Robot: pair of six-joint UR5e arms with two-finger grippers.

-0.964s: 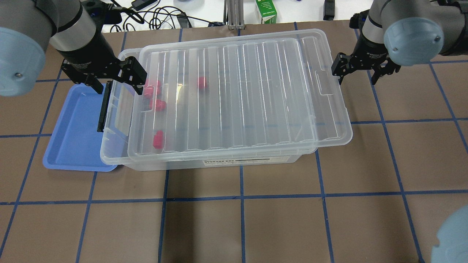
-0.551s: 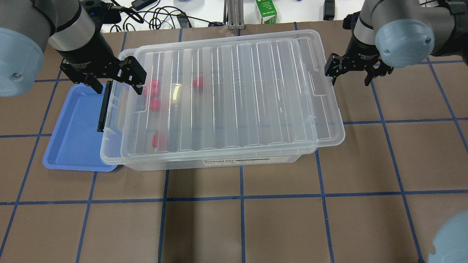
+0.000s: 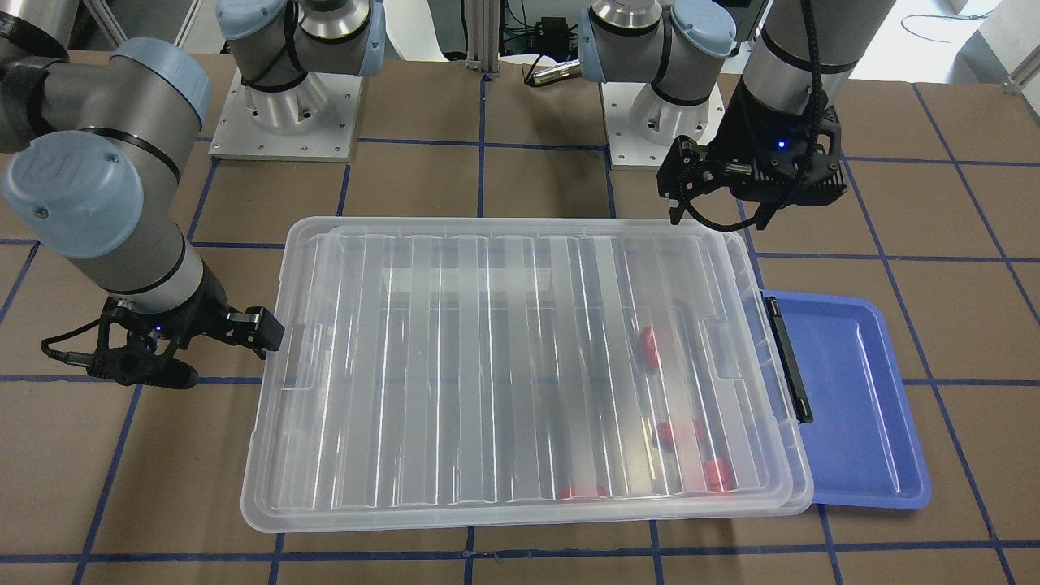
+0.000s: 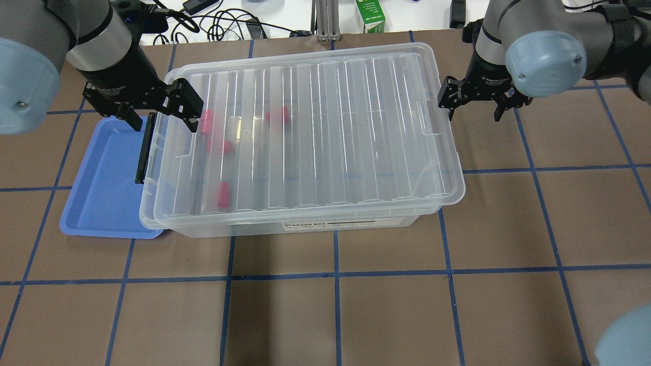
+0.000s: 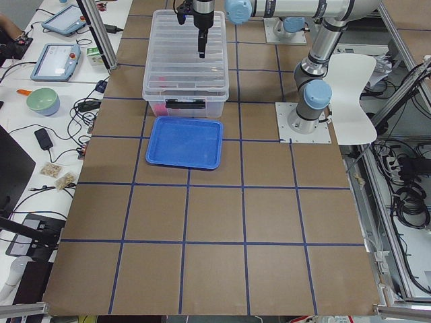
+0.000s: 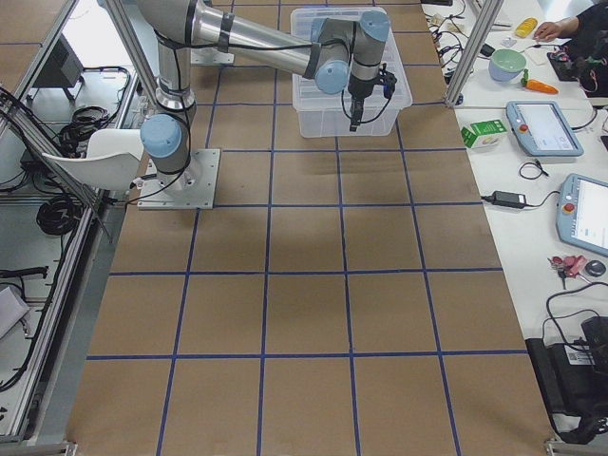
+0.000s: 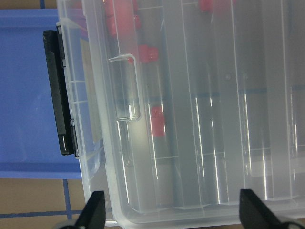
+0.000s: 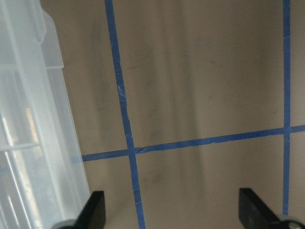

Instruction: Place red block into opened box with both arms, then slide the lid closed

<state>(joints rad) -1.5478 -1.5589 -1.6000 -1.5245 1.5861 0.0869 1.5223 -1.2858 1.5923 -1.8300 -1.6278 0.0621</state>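
Sliding lid (image 4: 325, 132) over box (image 4: 254, 229), nearly shut.
Right gripper (image 4: 473, 105) jaws apart at lid's end; left gripper (image 4: 163, 116) likewise apart. Next, probably: final push flush.

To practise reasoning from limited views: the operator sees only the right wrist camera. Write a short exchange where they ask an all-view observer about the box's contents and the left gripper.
Operator: Is anything inside?
Observer: Yes, several red blocks lie in the box under the lid, towards its black bar.
Operator: And the left gripper?
Observer: The left gripper hangs open over that bar end, holding nothing.
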